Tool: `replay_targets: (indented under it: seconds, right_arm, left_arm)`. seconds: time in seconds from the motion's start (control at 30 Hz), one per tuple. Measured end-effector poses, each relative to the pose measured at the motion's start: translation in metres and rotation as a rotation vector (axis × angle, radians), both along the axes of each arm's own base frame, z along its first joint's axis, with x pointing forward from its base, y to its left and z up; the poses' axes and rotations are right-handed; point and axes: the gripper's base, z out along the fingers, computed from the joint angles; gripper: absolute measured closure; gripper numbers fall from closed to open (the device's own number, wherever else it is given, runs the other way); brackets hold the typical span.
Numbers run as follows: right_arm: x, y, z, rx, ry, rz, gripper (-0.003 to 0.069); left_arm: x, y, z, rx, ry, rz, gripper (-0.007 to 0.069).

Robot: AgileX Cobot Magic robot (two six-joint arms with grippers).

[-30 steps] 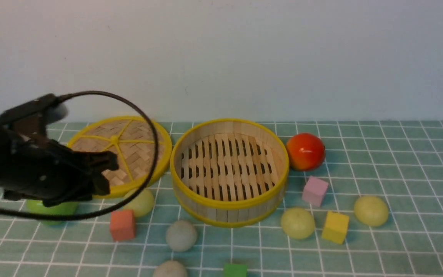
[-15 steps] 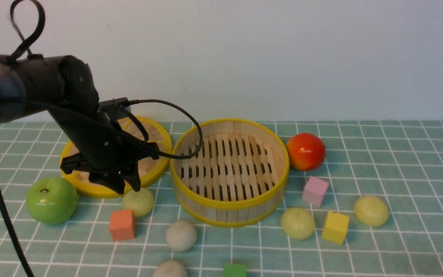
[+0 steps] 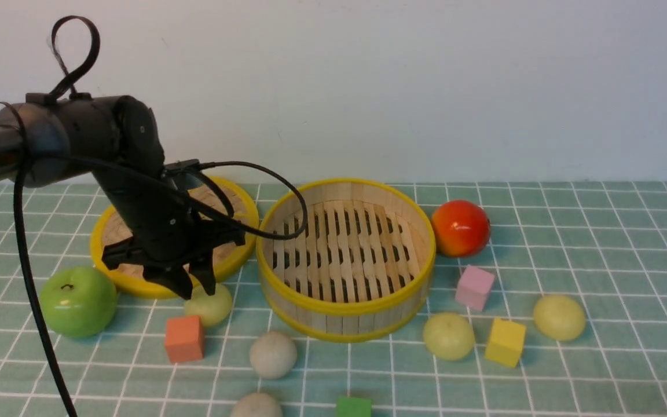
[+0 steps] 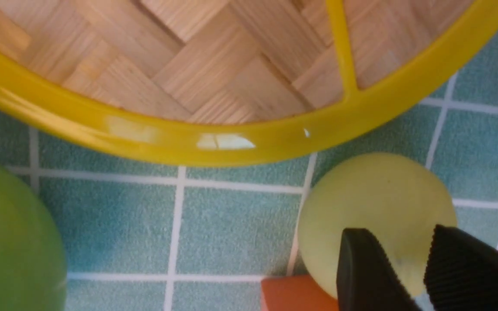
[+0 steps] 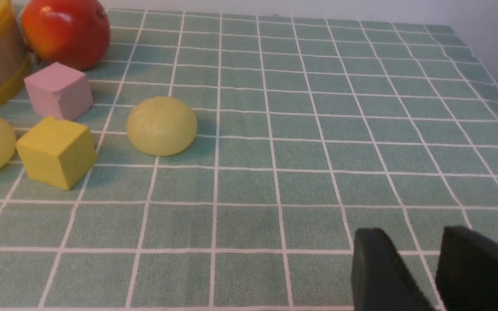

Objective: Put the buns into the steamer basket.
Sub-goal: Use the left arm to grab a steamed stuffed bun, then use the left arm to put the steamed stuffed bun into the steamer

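Observation:
The steamer basket stands mid-table with nothing in it. Three pale yellow-green buns lie on the cloth: one left of the basket, one at its front right, one farther right. Two off-white buns lie nearer the front. My left gripper points down, open, its fingertips right at the top of the left bun, not closed on it. My right gripper shows only in its wrist view. It is open and empty, low over the cloth, with a bun well ahead.
The flat woven lid lies behind my left gripper, a green apple to its left, an orange cube just in front of the bun. A red fruit, pink cube, yellow cube and green cube lie around the basket.
My left arm has swung in from the left edge, passed over the lid and come down onto the left yellow-green bun. Its jaws have kept the same gap.

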Motion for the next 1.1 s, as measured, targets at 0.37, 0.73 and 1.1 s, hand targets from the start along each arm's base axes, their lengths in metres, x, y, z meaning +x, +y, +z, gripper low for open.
replay_targets:
  seconds: [0.37,0.73,1.1]
  right_arm:
    - [0.0,0.0,0.0,0.0,0.0,0.0,0.0421]
    - [0.0,0.0,0.0,0.0,0.0,0.0,0.0421]
    - [0.0,0.0,0.0,0.0,0.0,0.0,0.0421]
  left_arm:
    - [0.005,-0.001,-0.021,0.005,0.034,0.006,0.0389]
    - [0.005,-0.001,-0.019,0.005,0.033,0.005,0.0631]
    - [-0.007,-0.005,0.077,-0.064,-0.178,-0.009,0.0638]
